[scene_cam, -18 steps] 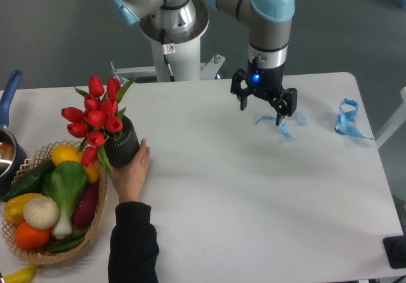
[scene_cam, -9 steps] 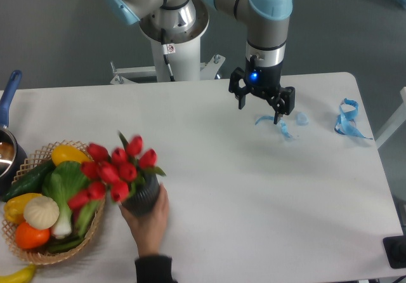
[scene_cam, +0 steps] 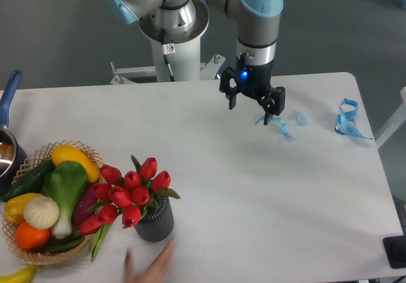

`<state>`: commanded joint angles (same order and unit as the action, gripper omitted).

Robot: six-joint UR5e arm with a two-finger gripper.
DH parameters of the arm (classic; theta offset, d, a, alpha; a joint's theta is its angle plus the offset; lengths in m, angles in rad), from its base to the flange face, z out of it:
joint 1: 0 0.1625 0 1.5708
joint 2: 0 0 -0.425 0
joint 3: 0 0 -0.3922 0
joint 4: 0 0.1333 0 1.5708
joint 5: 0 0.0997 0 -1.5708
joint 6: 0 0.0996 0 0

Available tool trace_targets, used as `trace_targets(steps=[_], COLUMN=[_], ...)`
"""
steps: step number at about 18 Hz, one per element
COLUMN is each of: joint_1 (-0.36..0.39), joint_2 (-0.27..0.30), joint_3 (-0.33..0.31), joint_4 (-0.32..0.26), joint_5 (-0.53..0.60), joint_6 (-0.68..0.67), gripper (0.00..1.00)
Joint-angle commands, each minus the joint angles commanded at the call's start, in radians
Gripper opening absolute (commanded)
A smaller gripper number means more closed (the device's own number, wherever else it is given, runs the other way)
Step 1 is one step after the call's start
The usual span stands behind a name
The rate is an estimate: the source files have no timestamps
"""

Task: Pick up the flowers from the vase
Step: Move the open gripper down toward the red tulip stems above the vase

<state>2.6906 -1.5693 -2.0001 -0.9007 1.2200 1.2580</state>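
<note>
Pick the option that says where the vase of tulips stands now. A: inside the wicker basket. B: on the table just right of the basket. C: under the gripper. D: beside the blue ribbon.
B: the vase with its tulips stands on the table right of the basket, far from the open gripper.

Vase (scene_cam: pixel 155 219) stood on desk (scene_cam: pixel 254 194), front left; flowers (scene_cam: pixel 127 193) in it, leaning left toward basket (scene_cam: pixel 47 254) just beside. Hand (scene_cam: pixel 149 267) at front edge before vase. Claw (scene_cam: pixel 250 108) hung far behind, right.
</note>
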Motion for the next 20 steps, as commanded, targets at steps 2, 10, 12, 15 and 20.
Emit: trace_targets(steps=[2, 10, 12, 15, 20], joint_1=[-0.002, -0.066, -0.112, -0.143, -0.150], joint_2=[-0.004, -0.119, -0.204, -0.294, -0.317], joint_3=[-0.035, 0.023, 0.101, 0.172, 0.188], joint_4=[0.093, 0.178, 0.178, 0.178, 0.178], joint_5=[-0.078, -0.427, -0.485, -0.620, -0.651], joint_6=[-0.021, -0.032, -0.034, -0.055, -0.058], gripper=[1.00, 1.00, 1.00, 1.00, 1.00])
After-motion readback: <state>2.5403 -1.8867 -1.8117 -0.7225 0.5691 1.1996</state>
